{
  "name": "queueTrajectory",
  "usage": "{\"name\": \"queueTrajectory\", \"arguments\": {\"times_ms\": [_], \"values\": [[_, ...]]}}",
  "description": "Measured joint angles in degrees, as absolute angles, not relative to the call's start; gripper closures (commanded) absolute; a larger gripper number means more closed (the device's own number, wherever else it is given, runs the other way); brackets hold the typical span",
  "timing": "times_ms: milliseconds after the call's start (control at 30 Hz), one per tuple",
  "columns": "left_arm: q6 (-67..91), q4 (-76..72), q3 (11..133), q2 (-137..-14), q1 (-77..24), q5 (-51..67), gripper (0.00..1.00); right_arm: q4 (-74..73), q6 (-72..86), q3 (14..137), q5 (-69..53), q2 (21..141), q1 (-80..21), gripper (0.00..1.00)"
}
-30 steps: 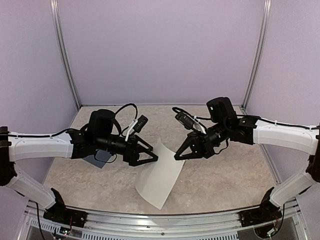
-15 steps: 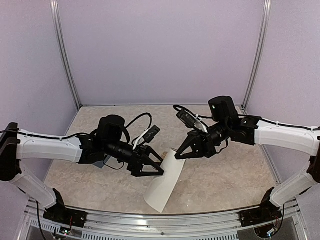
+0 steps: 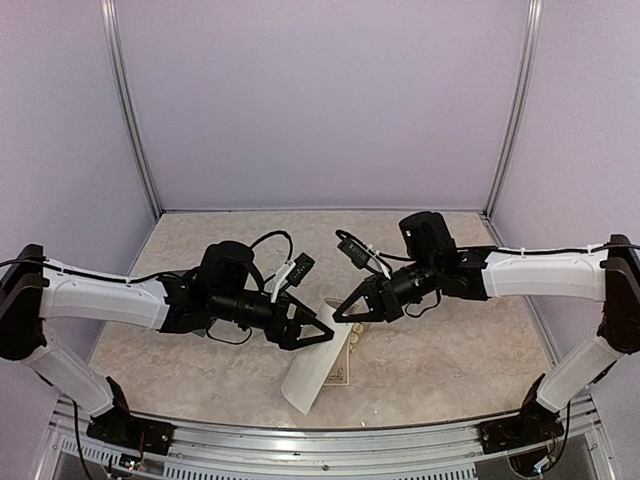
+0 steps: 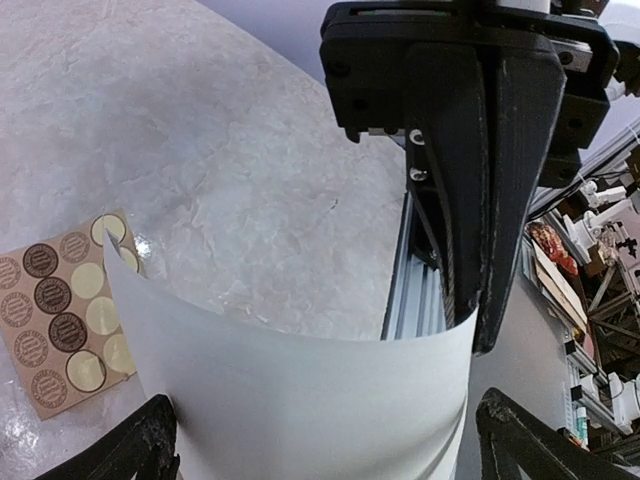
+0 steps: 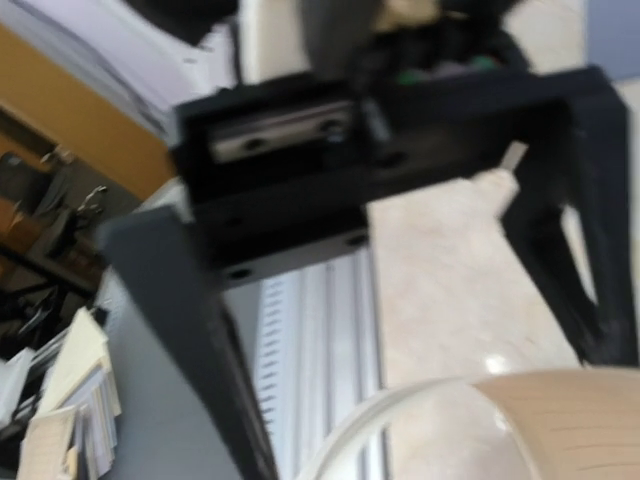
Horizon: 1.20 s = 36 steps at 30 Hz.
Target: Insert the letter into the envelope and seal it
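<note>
The letter [image 3: 308,378] hangs curled over the table with its plain white back [image 4: 300,400] towards the left arm. Its lined beige face [image 5: 570,420] shows in the right wrist view. My right gripper [image 3: 339,316] is shut on the letter's upper corner, and the left wrist view shows it pinching the sheet's right edge [image 4: 468,330]. My left gripper [image 3: 318,338] is open, its fingertips on either side of the bowed sheet [image 4: 335,445] and clear of it. Both of its fingers [image 5: 585,300] show in the right wrist view. The envelope is mostly hidden.
A tan sheet of round gold and brown stickers [image 4: 60,320] lies on the marbled table [image 4: 230,170] just behind the letter. The aluminium rail [image 3: 330,440] runs along the table's near edge, and lilac walls close in the back and sides.
My left arm has swung right until its open jaws straddle the letter. My right gripper has moved left and down, and the sheet has curled over more tightly.
</note>
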State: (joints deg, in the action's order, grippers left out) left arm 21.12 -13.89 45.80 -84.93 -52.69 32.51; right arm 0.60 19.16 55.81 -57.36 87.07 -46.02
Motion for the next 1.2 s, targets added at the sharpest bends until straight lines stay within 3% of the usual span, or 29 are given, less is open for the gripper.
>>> {"name": "queueTrajectory", "arguments": {"times_ms": [367, 967, 1200], "values": [[24.0, -13.5, 43.2, -90.3, -51.5, 25.1, 0.01, 0.9, 19.7, 51.8, -49.6, 92.8, -43.1, 1.00], [30.5, -20.4, 39.9, -97.4, -48.3, 26.7, 0.01, 1.2, 17.7, 53.5, -48.8, 103.3, -38.1, 1.00], [31.9, -23.3, 40.6, -101.6, -48.3, 29.8, 0.12, 1.2, 17.4, 53.8, -49.2, 104.2, -38.0, 1.00]]}}
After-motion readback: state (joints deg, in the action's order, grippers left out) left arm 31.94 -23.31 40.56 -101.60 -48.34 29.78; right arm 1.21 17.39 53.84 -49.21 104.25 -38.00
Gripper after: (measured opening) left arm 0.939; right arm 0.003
